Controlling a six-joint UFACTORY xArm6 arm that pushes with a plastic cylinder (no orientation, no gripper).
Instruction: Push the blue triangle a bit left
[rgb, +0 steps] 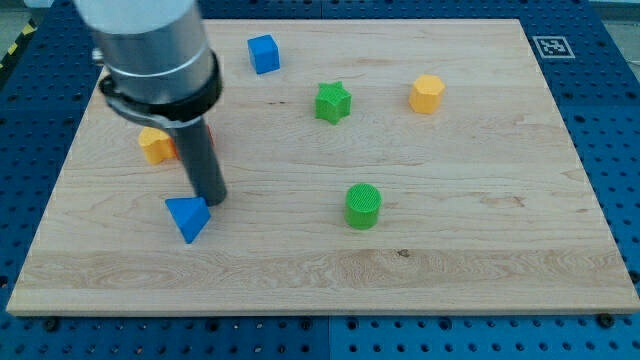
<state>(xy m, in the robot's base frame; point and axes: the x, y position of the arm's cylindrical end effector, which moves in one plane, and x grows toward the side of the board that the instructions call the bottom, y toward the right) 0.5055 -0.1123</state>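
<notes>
The blue triangle (188, 217) lies on the wooden board (450, 270) at the view's lower left. My tip (214, 201) stands just to the right of the triangle's upper edge, touching or nearly touching it. The dark rod rises from there to the grey arm body at the view's top left.
A blue cube (264, 53) sits near the view's top. A green star (333, 102) and a yellow hexagon (427, 93) lie at upper centre and right. A green cylinder (363, 206) is in the middle. A yellow block (155, 145) and a sliver of red show behind the rod.
</notes>
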